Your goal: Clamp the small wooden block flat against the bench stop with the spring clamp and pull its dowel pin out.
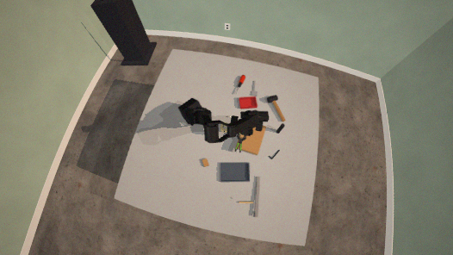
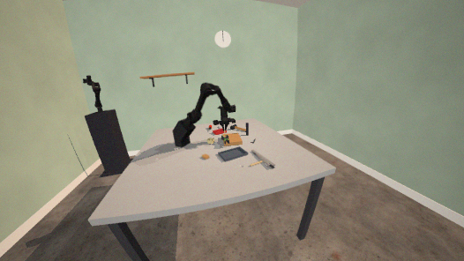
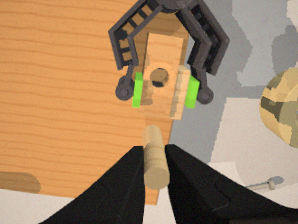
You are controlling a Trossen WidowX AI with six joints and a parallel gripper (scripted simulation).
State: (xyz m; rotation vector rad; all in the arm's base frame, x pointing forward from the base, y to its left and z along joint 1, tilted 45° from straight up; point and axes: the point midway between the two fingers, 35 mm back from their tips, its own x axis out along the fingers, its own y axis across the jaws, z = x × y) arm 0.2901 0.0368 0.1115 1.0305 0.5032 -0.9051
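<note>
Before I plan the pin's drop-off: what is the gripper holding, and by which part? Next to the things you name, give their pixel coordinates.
The dowel pin (image 3: 155, 162), gripped by one end, the other end projecting beyond the fingertips.

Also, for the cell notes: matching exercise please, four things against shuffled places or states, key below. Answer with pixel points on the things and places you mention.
Things
1. pin (image 3: 156, 167)
2. clamp (image 1: 238, 146) (image 2: 226, 139) (image 3: 192, 92)
3. block (image 3: 164, 52)
4. hammer (image 1: 278, 110) (image 2: 239, 129)

Places or states
A. between two green pads, hole up
B. on the table near the red tray (image 1: 246, 102) (image 2: 218, 131)
C. out of its hole, between the fingers of the gripper (image 2: 225, 130) (image 3: 155, 149)
D. dark arms spread, one pad on each side of the wood

Pairs: 1-C, 2-D, 3-A, 4-B
</note>
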